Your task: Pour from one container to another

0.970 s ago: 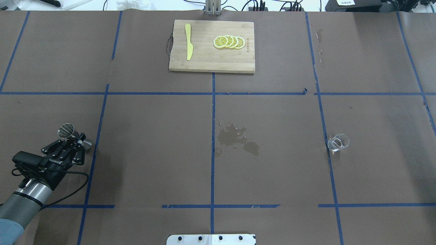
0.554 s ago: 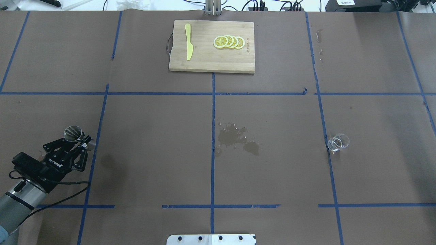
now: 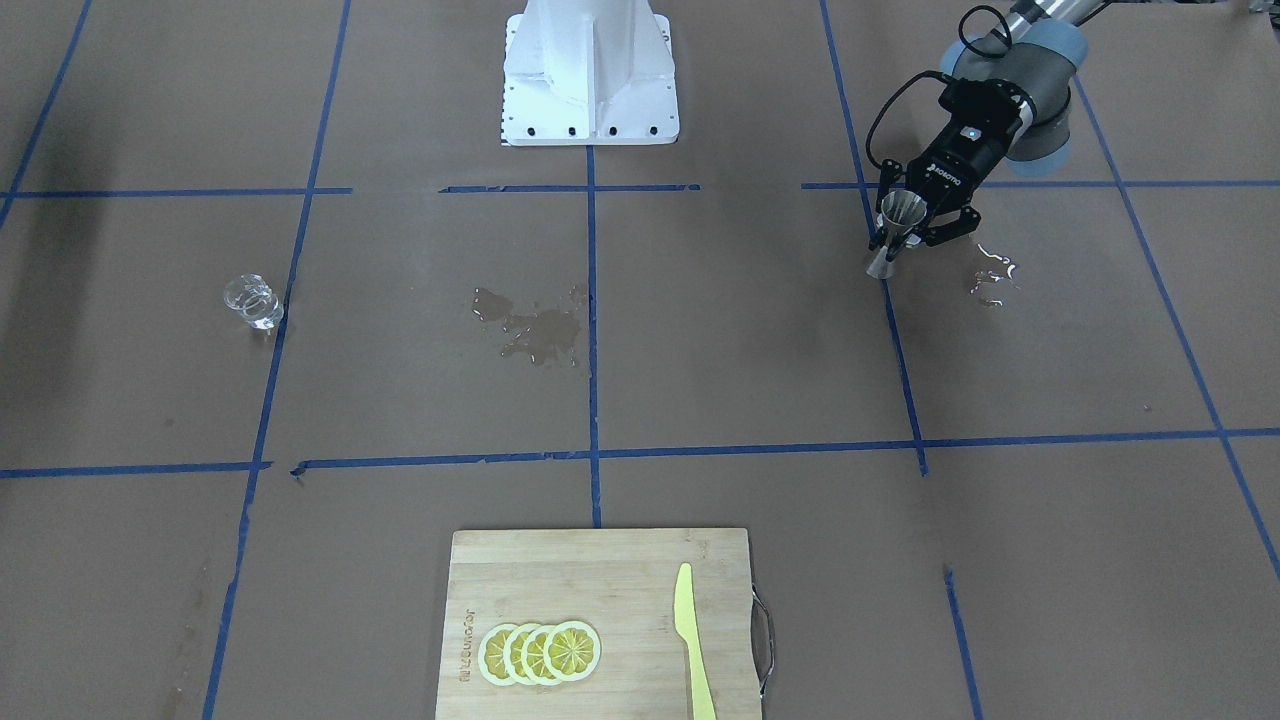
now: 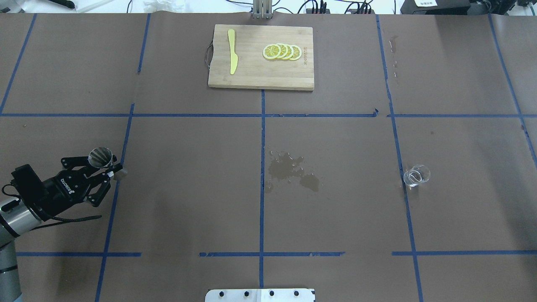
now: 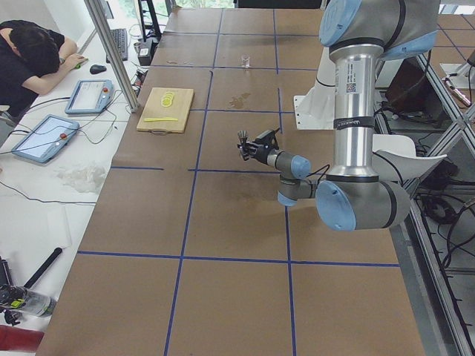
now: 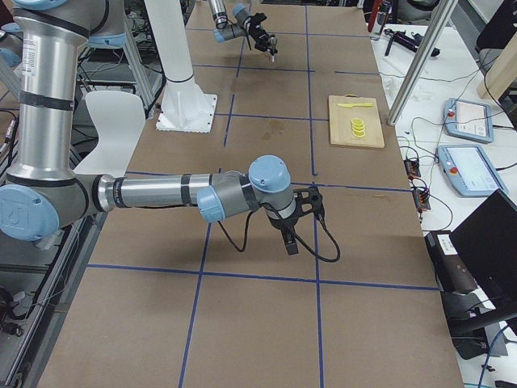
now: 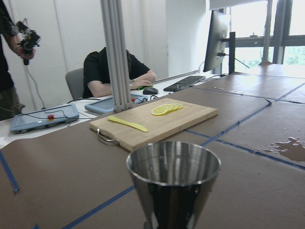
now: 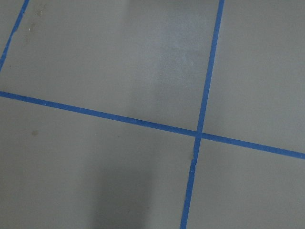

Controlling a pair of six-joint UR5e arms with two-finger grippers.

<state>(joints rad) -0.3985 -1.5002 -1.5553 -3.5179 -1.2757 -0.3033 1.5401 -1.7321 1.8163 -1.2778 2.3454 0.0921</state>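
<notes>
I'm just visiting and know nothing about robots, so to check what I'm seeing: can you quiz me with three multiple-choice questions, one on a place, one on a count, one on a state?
1. Where do the lemon slices lie? A on the cutting board; B in a bowl; C on the floor.
2. How many slices are there? A two; B four; C seven.
3. What state is the metal jigger in? A lying flat on the table; B gripped by the left tool; C stacked on a plate.
Answers: 1 A, they rest on its wood. 2 B, four overlapping rounds show. 3 B, the tool's fingers close around its waist.
</notes>
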